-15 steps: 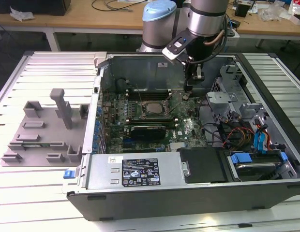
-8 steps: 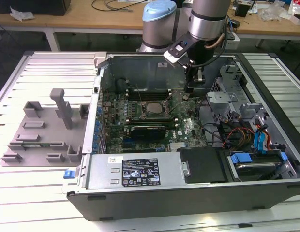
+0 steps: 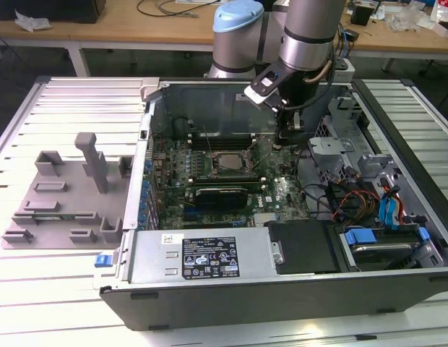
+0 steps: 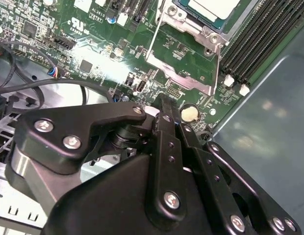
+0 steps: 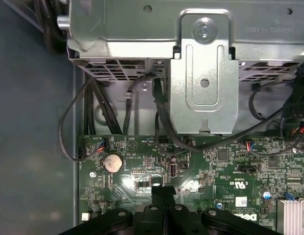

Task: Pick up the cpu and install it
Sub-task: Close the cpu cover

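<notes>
The cpu [image 4: 213,7], a flat chip with a silvery-white top, lies inside the metal socket frame [image 4: 184,46] on the green motherboard [image 4: 100,73]. In the exterior view the cpu [image 3: 228,162] sits mid-board in the open computer case. My gripper [image 3: 287,141] hangs low over the board to the exterior view's right of the socket, apart from it. Both wrist views show the black fingers [image 4: 162,110] pressed together with nothing between them. The closed tips [image 5: 163,189] hover just above the board beside a round coin battery [image 5: 113,162].
A metal drive cage [image 5: 203,73] with dark cables [image 5: 162,117] rises just past the board's edge. A gray tray [image 3: 65,195] rests on the slatted table at the exterior view's left. Memory slots [image 4: 262,39] run beside the socket. A labelled metal box [image 3: 202,256] fills the case front.
</notes>
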Controlling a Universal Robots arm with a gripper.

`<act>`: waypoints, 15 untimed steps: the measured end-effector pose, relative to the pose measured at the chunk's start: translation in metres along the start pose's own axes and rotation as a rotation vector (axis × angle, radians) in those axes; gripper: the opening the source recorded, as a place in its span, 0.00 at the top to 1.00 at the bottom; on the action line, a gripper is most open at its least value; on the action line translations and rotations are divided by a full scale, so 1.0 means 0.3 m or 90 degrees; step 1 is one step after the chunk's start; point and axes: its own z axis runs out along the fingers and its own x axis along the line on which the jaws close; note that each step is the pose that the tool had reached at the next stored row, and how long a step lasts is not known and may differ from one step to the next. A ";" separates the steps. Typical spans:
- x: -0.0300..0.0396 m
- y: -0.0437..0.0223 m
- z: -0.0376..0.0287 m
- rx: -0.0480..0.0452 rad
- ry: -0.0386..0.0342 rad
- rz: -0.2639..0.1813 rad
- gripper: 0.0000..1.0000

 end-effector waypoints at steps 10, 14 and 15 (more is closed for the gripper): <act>0.001 -0.005 0.011 0.0000 0.0001 0.000 0.89; 0.002 -0.021 0.011 -0.0001 0.0000 0.000 0.89; 0.002 -0.022 0.011 -0.0001 0.0000 0.000 0.89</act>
